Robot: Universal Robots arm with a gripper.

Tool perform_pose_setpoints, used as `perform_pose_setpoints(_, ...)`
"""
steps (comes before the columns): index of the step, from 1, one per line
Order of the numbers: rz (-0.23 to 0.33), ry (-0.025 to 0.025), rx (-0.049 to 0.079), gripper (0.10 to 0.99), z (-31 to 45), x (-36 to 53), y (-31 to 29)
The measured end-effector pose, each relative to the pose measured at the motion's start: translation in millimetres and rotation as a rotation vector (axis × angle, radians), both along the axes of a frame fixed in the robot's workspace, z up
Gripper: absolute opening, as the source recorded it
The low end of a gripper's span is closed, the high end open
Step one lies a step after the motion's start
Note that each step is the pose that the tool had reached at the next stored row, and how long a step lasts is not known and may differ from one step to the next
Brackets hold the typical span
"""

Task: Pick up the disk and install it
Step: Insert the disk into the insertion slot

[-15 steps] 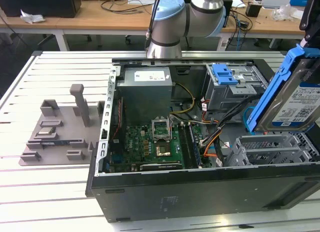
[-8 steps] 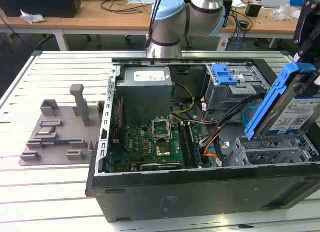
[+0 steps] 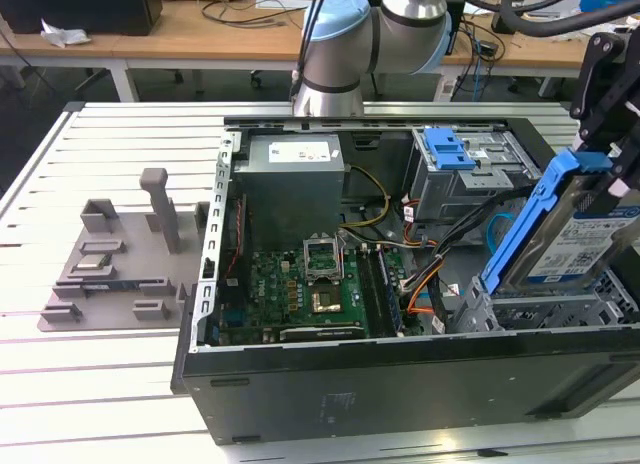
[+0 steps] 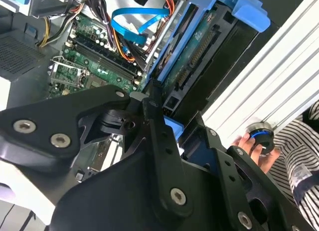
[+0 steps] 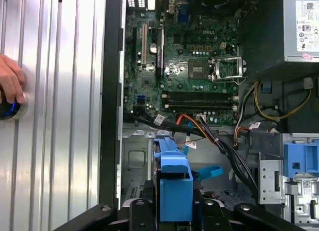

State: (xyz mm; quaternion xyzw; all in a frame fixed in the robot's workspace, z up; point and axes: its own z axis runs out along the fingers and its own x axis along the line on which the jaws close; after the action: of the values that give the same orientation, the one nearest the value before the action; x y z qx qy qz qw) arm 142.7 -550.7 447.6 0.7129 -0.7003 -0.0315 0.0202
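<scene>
I have the hand clamped on the disk — it grips the upper end, and the disk hangs tilted over the open computer case, at the exterior view's right. Whether the lower end touches the drive cage I cannot tell. In the first wrist view the blue rail sits between the black fingers — motherboard beyond. The case rests on the slatted surface.
</scene>
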Motion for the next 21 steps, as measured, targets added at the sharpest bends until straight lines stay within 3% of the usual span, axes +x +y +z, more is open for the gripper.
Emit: perform_pose_setpoints(21, 0.0, 0.0001, 0.001, 0.365, -15.5, 0.0, -0.2)
